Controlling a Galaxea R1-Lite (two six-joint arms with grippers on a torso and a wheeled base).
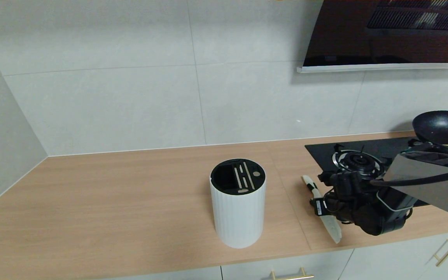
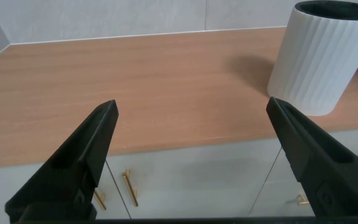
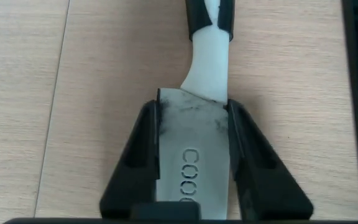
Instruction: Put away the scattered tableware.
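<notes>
Right gripper (image 1: 322,201) low on the wooden countertop (image 1: 111,202), pinching the knife (image 1: 333,229) by its white blade, one black finger (image 3: 143,155) tight against each long edge. Blade smudged with grey marks where the fingers close on it. Knife flat on the wood, narrow handle with its black band pointing away toward the tiled wall, blade tip toward the counter's front edge. Just left of the black stove (image 1: 321,149) and its near burner (image 1: 358,161), with a dark pan (image 1: 443,128) farther right on the hob. To the knife's left and apart from it, an upright white ribbed holder (image 1: 237,210), black top cut with narrow slots and rounded openings. Left gripper (image 2: 191,106) spread wide and holding nothing, hanging just off the counter's front edge, white cabinet fronts (image 2: 185,180) with brass pulls below it, the holder farther along the counter. Dark range hood (image 1: 387,35) on the wall above the stove
</notes>
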